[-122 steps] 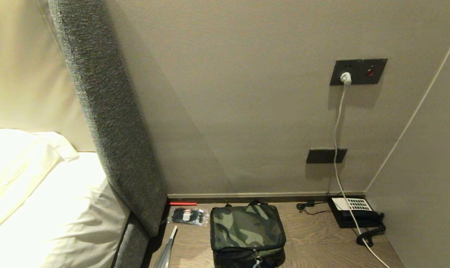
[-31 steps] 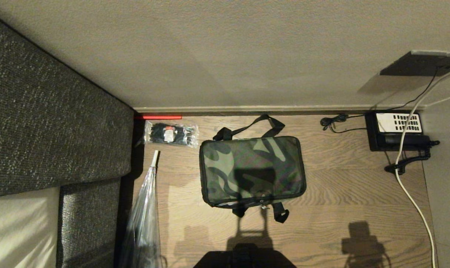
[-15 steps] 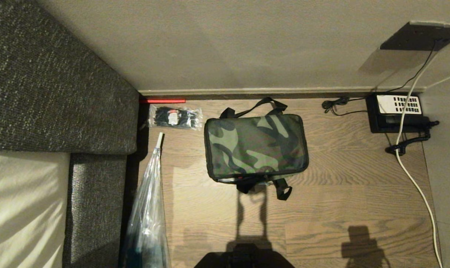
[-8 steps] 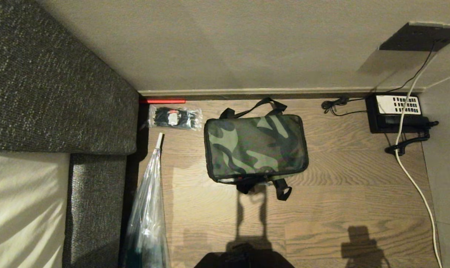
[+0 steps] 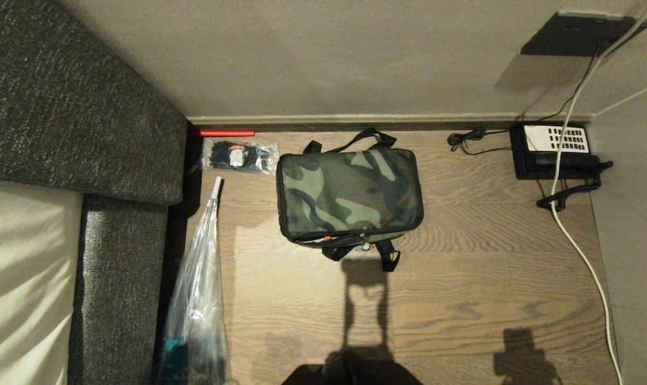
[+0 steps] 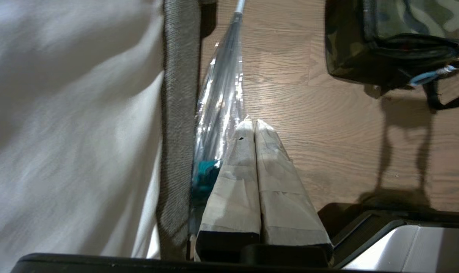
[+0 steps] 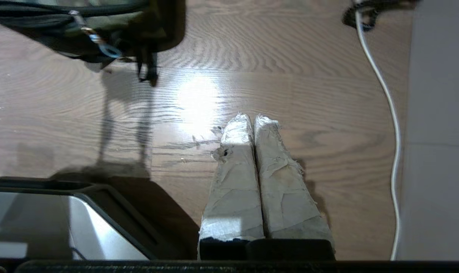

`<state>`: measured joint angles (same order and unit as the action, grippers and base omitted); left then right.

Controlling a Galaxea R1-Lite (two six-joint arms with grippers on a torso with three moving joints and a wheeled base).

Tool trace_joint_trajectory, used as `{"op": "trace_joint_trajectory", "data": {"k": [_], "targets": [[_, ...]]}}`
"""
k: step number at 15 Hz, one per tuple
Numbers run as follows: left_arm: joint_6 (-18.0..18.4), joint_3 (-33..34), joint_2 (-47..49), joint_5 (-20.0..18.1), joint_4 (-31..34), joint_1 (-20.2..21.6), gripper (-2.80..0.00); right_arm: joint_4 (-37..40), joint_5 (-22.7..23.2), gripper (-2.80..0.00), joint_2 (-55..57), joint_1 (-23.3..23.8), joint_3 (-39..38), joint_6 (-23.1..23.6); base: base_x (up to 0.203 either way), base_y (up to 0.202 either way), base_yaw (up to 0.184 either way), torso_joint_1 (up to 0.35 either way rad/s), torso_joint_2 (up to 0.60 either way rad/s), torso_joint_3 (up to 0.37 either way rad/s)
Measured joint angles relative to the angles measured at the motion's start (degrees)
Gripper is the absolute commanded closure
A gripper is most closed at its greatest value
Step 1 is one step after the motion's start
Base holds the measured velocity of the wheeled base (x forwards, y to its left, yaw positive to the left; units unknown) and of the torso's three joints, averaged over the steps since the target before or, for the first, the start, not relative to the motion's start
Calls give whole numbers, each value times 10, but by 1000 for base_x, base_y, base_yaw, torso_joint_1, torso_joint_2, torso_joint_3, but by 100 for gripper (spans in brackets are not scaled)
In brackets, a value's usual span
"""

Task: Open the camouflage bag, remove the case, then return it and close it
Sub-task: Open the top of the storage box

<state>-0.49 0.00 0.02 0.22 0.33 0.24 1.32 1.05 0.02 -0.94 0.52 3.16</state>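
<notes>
Camouflage bag, a boxy soft fabric one in green and black with black trim and straps, lies flat on the wooden floor near the back wall, its lid down and a sliver of red lining showing at the near edge. Its black carry handle loops toward the wall, and a short strap with a buckle hangs off the near side. The case is not visible anywhere. Just beside the bag, toward the robot's left, sits a small clear packet of black items, and nearer the robot lies a folded umbrella in a clear plastic sleeve, alongside the grey fabric bed frame. A black telephone with a white keypad stands in the far right corner, with a white cable trailing across the wood. The left gripper, its taped fingers pressed together and empty, hangs over the wood close to the umbrella, well apart from the bag. The right gripper, also closed on nothing, hangs over bare wood on the bag's near right side, not touching it.
</notes>
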Motion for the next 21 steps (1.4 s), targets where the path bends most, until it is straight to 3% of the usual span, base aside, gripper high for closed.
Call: {"op": "trace_joint_trajectory", "data": {"k": [18,21], "targets": [[0,0,0,0,-1,0,0,-1,1,0,0,0,0,4,0,0,0,0,0,0],[1,0,0,0,-1,0,0,1,1,0,0,0,1,27,0,0,0,0,0,0]]}}
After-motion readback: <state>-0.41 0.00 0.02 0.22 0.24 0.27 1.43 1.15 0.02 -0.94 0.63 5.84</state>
